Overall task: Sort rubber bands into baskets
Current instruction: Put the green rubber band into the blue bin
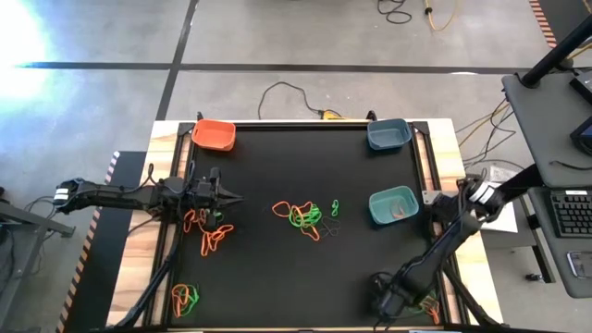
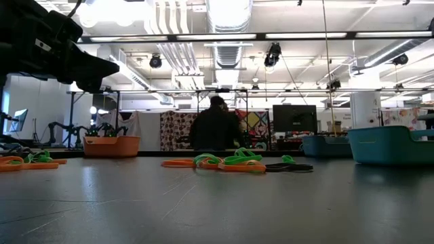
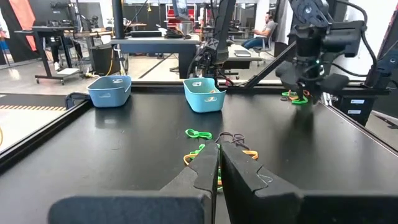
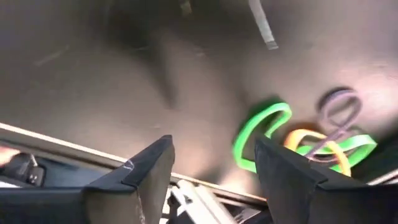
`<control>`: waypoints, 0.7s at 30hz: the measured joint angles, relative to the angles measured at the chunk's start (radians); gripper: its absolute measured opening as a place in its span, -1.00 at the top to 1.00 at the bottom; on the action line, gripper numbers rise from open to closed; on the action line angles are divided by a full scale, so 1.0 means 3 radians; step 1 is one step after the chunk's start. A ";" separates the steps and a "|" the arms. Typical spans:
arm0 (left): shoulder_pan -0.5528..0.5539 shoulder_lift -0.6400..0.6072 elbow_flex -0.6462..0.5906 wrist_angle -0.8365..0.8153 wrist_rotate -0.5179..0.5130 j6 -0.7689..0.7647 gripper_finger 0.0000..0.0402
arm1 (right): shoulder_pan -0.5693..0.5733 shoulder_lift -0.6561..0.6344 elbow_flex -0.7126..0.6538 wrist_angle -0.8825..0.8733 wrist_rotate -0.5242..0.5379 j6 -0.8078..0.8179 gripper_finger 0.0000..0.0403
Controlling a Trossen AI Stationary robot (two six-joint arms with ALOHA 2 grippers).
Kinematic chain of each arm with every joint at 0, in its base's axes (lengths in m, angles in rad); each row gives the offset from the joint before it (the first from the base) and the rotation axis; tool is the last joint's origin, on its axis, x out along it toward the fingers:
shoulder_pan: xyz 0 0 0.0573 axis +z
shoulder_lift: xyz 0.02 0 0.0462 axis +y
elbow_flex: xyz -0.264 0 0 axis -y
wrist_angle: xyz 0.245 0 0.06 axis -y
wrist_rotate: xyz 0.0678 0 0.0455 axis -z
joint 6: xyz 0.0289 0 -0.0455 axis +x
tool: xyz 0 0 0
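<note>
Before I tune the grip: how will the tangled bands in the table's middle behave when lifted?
The central tangle probably lifts as a floppy clump, since its loops overlap. The thin loops lie flat in the low view, so likely light. They may snag and drag neighbours along.

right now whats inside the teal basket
The high view shows one orange rubber band lying on the floor of the teal basket. In the low view the basket's wall hides the inside, so nothing more can be confirmed.

Grey concrete floor [image 1: 305,37] crossed by black tape lines [image 1: 277,67]. Ceiling ducts [image 2: 227,20] and strip lights [image 2: 305,35] seen overhead. A person [image 2: 215,129] is seated at far desks.
</note>
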 joint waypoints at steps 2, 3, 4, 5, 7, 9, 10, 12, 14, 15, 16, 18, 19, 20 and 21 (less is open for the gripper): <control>0.0001 0.0001 0.0000 0.0001 -0.0001 -0.0001 0.99 | -0.0003 0.0066 0.0019 -0.0026 -0.0129 -0.0005 -0.12; 0.0000 0.0001 0.0000 0.0001 0.0000 0.0000 0.99 | 0.0003 0.0089 0.0020 -0.0033 -0.0184 -0.0003 -0.15; 0.0000 0.0000 0.0000 0.0000 0.0000 0.0000 0.99 | 0.0011 0.0108 0.0020 -0.0035 -0.0213 -0.0004 -0.17; 0.0000 0.0000 0.0000 0.0000 0.0000 0.0000 0.99 | 0.0023 0.0117 0.0020 -0.0033 -0.0226 -0.0006 -0.19; 0.0000 0.0001 0.0000 -0.0001 -0.0001 0.0000 0.99 | 0.0031 0.0124 0.0013 -0.0032 -0.0232 -0.0067 -0.21; 0.0000 0.0000 0.0000 0.0002 0.0000 0.0000 0.99 | 0.0030 0.0124 -0.0008 -0.0037 -0.0233 -0.0142 -0.22; 0.0000 0.0001 0.0000 0.0000 0.0000 -0.0001 0.99 | 0.0028 0.0124 -0.0019 -0.0038 -0.0231 -0.0177 -0.22; 0.0000 0.0000 0.0000 0.0001 0.0000 -0.0001 0.99 | 0.0027 0.0122 -0.0047 -0.0044 -0.0228 -0.0342 -0.19; 0.0000 0.0001 0.0000 0.0001 -0.0001 -0.0001 0.99 | 0.0036 0.0121 -0.0077 -0.0045 -0.0230 -0.0550 -0.14; 0.0000 0.0000 0.0000 0.0001 -0.0001 0.0000 0.99 | 0.0046 0.0131 -0.0084 -0.0045 -0.0230 -0.0626 -0.11; 0.0000 0.0000 0.0000 0.0002 0.0000 0.0000 0.99 | 0.0051 0.0137 -0.0088 -0.0040 -0.0230 -0.0703 -0.08; 0.0000 0.0000 0.0000 -0.0001 0.0000 -0.0001 0.99 | 0.0056 0.0156 -0.0088 -0.0029 -0.0253 -0.0818 0.00; 0.0001 0.0000 0.0000 0.0001 -0.0001 0.0000 0.99 | 0.0055 0.0170 -0.0088 -0.0021 -0.0282 -0.0859 0.04; 0.0001 0.0000 0.0000 0.0001 0.0000 -0.0001 0.99 | 0.0055 0.0180 -0.0088 -0.0019 -0.0314 -0.0898 0.08; 0.0001 0.0000 0.0000 0.0001 0.0000 0.0000 0.99 | 0.0053 0.0187 -0.0088 -0.0016 -0.0343 -0.0931 0.13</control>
